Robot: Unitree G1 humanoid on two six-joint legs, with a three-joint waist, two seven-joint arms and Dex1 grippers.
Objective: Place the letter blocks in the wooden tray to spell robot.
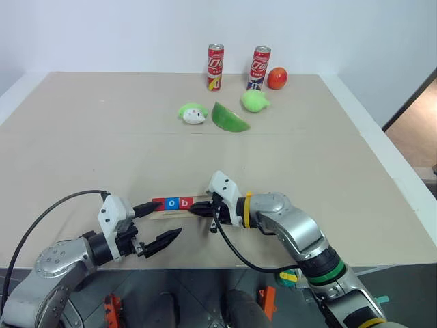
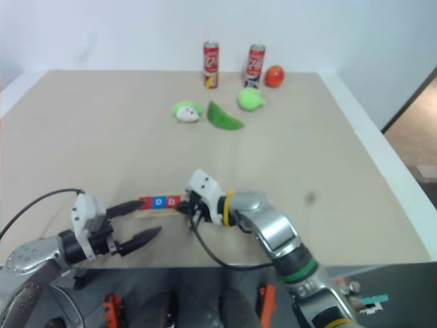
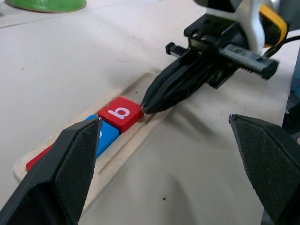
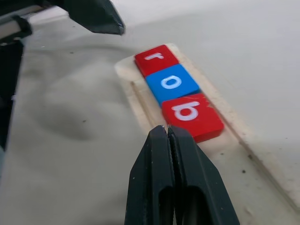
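Left eye view first: the wooden tray [image 1: 179,206] is seen lying near the front edge of the tan table [image 1: 82,137], with three letter blocks seated in it, a red one, a blue "o" [image 1: 171,203] and a red "b" [image 1: 185,202]. The right gripper [image 1: 194,210] is held at the tray's right end, its black fingers pressed together into one point with nothing between them. The left gripper [image 1: 160,224] is held at the tray's left end, its jaws spread wide, one finger by the tray, the other nearer the table's front edge. At the far side two red drink cans [image 1: 216,67], a red fruit [image 1: 276,78], a green slice [image 1: 229,118] and two pale green toys [image 1: 193,113] are lined up.

Right eye view: the same layout is shown, tray between the two grippers.

Left wrist view: the shut tip of the right gripper is seen right at the edge of the red "b", on the tray's open groove; actual contact cannot be told. The left fingers [image 3: 61,173] are seen wide apart.

Right wrist view: the row is read plainly, red "r" [image 4: 155,59], blue "o", red "b", touching one another at the tray's left end, the rest of the groove bare.
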